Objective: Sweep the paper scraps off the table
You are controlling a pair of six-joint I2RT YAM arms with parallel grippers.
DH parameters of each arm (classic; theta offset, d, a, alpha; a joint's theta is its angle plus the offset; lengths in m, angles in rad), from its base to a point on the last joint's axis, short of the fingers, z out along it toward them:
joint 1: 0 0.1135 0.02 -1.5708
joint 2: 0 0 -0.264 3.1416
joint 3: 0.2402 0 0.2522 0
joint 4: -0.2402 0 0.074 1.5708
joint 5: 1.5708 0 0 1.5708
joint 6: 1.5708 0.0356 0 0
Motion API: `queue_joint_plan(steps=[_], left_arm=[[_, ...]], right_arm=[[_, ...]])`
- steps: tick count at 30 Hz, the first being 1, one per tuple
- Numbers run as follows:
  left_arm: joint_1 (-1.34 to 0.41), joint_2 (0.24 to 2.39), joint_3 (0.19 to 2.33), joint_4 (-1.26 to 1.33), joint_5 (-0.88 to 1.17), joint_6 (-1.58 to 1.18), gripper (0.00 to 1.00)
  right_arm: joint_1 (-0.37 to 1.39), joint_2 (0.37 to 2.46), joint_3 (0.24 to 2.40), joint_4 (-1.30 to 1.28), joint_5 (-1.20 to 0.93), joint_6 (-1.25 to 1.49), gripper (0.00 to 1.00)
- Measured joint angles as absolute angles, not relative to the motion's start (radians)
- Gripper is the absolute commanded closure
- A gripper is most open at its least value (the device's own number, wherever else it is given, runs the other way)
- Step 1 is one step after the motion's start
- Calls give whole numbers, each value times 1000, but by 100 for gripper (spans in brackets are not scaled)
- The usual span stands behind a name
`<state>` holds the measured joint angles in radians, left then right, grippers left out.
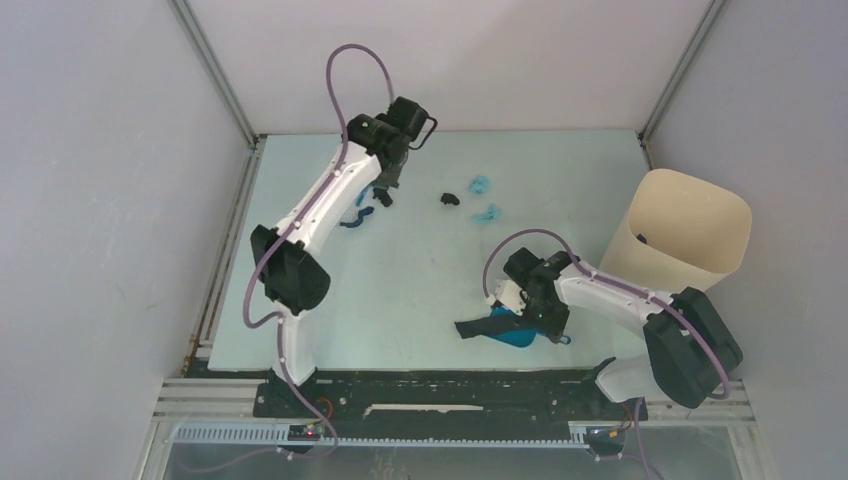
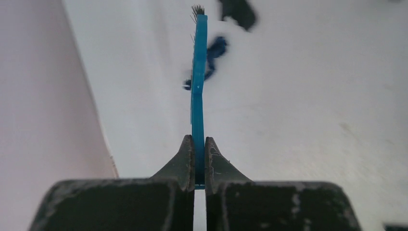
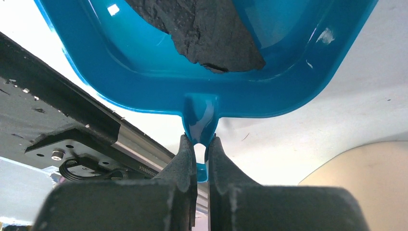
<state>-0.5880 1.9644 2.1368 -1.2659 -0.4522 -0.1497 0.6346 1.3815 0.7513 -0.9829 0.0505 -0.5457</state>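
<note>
My left claw (image 2: 196,144) is pressed together on the thin end of the blue brush (image 2: 198,72), which runs straight out from me with its dark bristles at the far tip. My right claw (image 3: 197,144) pinches the small tab at the back of the blue dustpan (image 3: 96,62). A black crumpled piece (image 3: 207,33) lies inside the pan.

The paper scraps (image 1: 480,184) are on the far half of the desk (image 1: 420,270). One black lump and two light blue ones lie apart to the right of my left claw, and a dark blue strip (image 2: 214,50) lies just beside the brush.

The dustpan sits close to the near edge of the desk, where a black and grey rail (image 3: 96,139) runs past. The small print on the rail is too small to read. The beige bin (image 1: 690,230) stands at the right edge, just beside my right arm. My left claw works near the far left corner, close to the walls. Bare desk stretches between the brush and the dustpan.
</note>
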Motion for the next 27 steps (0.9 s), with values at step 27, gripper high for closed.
queue_joint_plan(steps=[27], left_arm=[[-610,2085,1885,-1202,-259,-109,100]], right_arm=[[657,1405,824,-983,22,-537,100]])
